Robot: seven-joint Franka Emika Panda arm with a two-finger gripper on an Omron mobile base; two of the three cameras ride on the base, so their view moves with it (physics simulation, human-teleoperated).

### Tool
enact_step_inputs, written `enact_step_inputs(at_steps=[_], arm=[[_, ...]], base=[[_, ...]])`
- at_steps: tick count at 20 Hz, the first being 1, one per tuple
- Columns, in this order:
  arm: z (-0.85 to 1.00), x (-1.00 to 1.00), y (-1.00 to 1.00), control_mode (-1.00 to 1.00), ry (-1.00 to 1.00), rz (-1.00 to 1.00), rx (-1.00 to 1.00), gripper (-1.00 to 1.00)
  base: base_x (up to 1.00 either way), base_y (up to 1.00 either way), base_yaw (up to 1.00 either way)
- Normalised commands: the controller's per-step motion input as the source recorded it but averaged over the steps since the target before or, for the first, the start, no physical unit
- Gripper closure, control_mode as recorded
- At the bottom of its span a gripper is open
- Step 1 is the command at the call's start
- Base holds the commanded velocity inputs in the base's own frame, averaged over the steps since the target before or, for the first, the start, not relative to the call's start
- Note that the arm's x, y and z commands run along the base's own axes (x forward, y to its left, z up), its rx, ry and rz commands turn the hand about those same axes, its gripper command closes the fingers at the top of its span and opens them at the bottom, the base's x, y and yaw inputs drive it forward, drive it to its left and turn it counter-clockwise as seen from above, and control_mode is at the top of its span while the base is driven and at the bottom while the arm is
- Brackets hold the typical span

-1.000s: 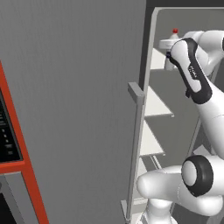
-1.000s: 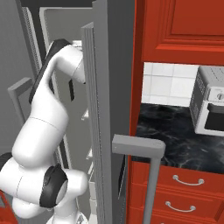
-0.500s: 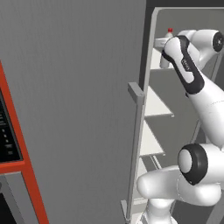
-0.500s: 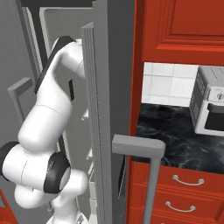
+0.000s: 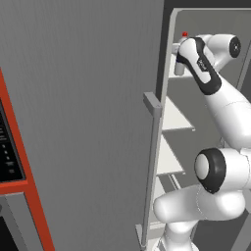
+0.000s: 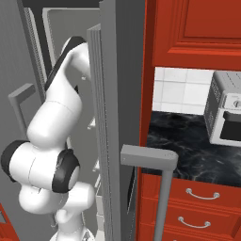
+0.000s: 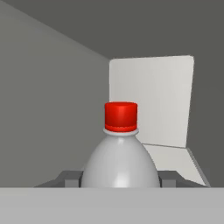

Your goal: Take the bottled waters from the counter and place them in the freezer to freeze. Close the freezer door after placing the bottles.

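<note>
Grey freezer (image 5: 88, 98) walls close in on the arm, which reaches through the open door (image 6: 113, 117) toward the upper white shelves (image 5: 177, 116). Beyond the door in the right base view, the black counter (image 6: 188, 141) runs under red cabinets with a toaster oven (image 6: 228, 115) on it; no bottle can be made out there from this angle.

In the hand view the gripper (image 7: 119, 181) has the red-capped bottle (image 7: 120, 153) between its dark fingers (image 7: 70, 178), one on each side of the body below the shoulder, clamped down about as tight as the bottle allows. The bottle stands upright, cap up, so it can be set down on its base and not roll. In the left base view the same bottle (image 5: 180, 62) shows as a red cap and pale body just beside the hand, high in the compartment near the top shelf.

Whether its base already rests on a shelf cannot be told; the hand hides the underside. Holding it high on the body probably gives a steady hold for lowering. Judging by this, placing is nearly done for this bottle; releasing, withdrawing and shutting the door remain. The blue-capped bottle's whereabouts cannot be told.
</note>
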Motion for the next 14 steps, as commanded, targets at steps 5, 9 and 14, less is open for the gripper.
enact_step_inputs(at_steps=[5,9,14], arm=[[-0.13,0.29,0.0,-1.0,-0.02,0.01,0.0,1.0],[-0.19,0.13,0.0,-1.0,-0.02,0.0,0.0,1.0],[-0.06,0.21,0.0,-1.0,-0.02,0.0,0.0,1.0]], base=[[0.0,0.0,0.0],[0.0,0.0,0.0],[0.0,0.0,0.0]])
